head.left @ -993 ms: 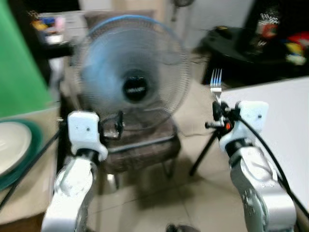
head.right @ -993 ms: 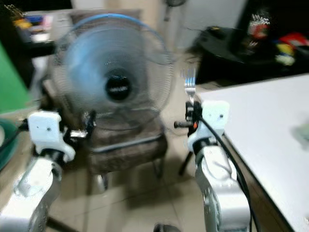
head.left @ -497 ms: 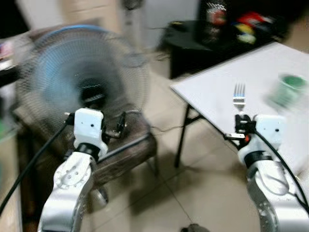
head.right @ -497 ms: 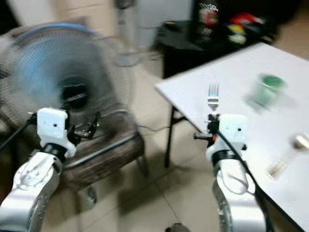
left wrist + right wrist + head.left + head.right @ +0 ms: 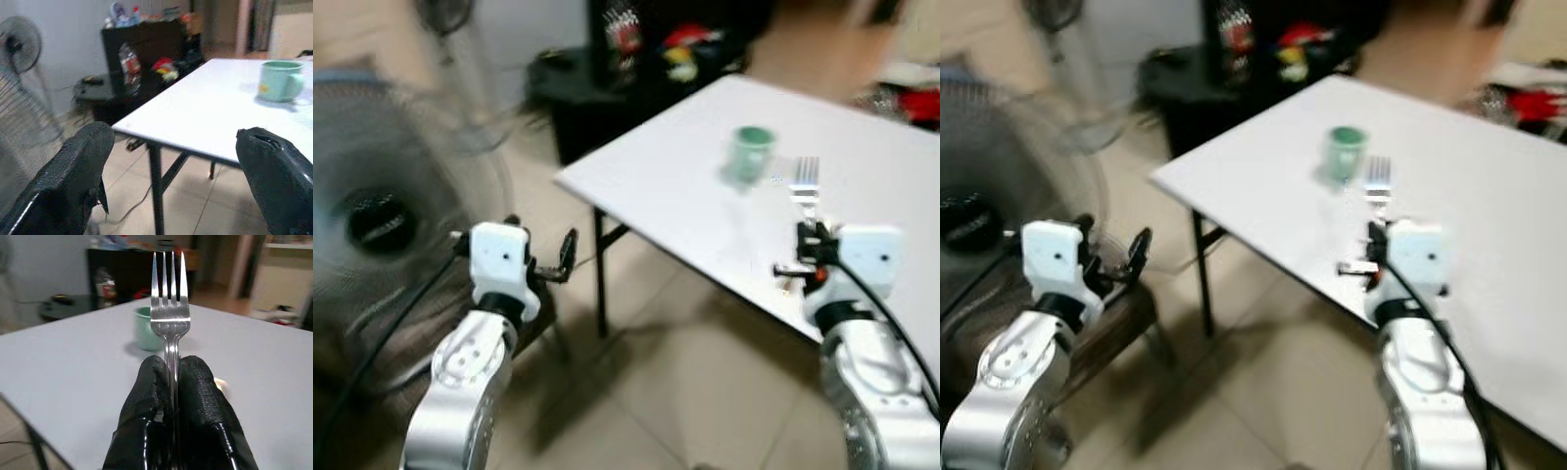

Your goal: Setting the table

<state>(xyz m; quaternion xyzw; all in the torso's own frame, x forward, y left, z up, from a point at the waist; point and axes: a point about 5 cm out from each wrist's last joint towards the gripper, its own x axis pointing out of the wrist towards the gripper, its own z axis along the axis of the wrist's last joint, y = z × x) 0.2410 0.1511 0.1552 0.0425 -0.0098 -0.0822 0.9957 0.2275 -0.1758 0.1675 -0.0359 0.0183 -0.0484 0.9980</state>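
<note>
We see our right gripper (image 5: pixel 172 382) pressed together on the handle of a silver fork (image 5: pixel 169 313), pinching it so the four tines point forward, about level, beyond the fingertips (image 5: pixel 149 382). From the head cameras this gripper (image 5: pixel 806 257) is raised at the near edge of the white table (image 5: pixel 675 166), with the fork (image 5: pixel 806 181) pointing forward over the tabletop.

Our left gripper (image 5: pixel 176 147) is spread wide, its two black fingers (image 5: pixel 80 161) well apart with nothing between them and touching nothing. In the head view it (image 5: pixel 553 262) is held out over the tiled floor (image 5: pixel 695 392), off to the side of the table's corner and apart from it.

Beyond the right gripper, a mint-green mug (image 5: pixel 145 328) stands on the table directly behind the fork; from the left wrist the same mug (image 5: pixel 279 81) shows a small yellowish mark on its side that we cannot read. The table rests on thin dark legs (image 5: pixel 600 269).

Beside the left gripper, a large fan (image 5: pixel 382 215) with a grey wire cage and dark hub is badly blurred; what it stands on we cannot make out. Farther off sits a black round table (image 5: pixel 563 83), then a dark shelf unit (image 5: pixel 146 49) with red, yellow and other colourful items on it. No lettering there can be read. A second standing fan (image 5: pixel 17 44) is against the pale wall.
</note>
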